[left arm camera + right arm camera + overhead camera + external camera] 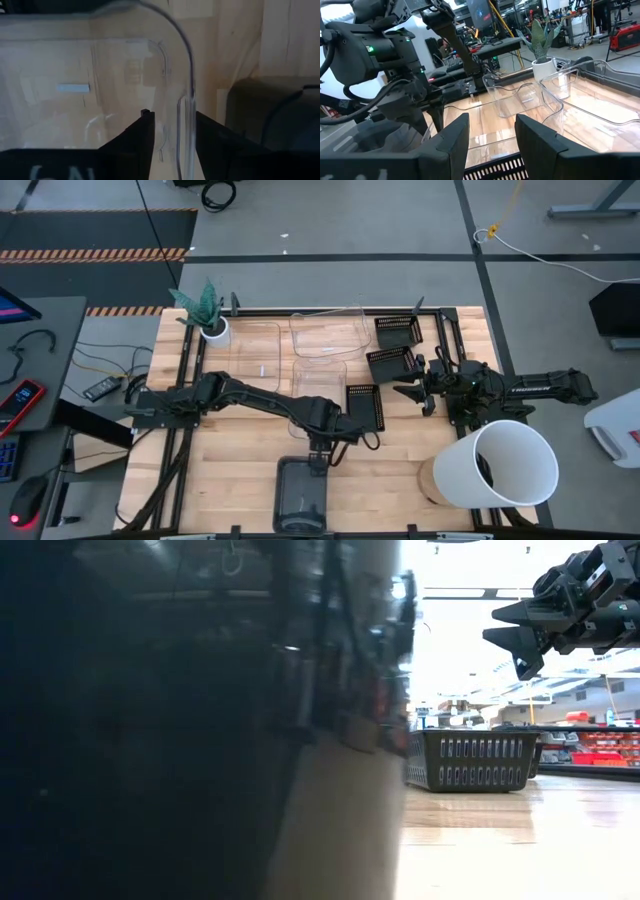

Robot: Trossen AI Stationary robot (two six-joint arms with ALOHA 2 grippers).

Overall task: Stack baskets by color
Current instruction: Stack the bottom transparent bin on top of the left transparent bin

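Note:
My left gripper [320, 446] points down at the near end of a clear basket [320, 385] in the middle of the table. It is open, and in the left wrist view its fingers [174, 137] stand on either side of that basket's near wall [188, 95], one inside and one outside. Two more clear baskets [325, 330] [252, 345] lie farther back. A dark grey basket [300, 495] rests at the near edge, just nearer than the gripper. My right gripper [415, 390] waits open and level at the right, holding nothing.
Three black slotted baskets [397, 332] [390, 363] [365, 405] sit right of the clear ones. A big white bucket [505, 465] stands at the near right, a small plant pot [212, 328] at the far left. Bare wood lies left of the dark grey basket.

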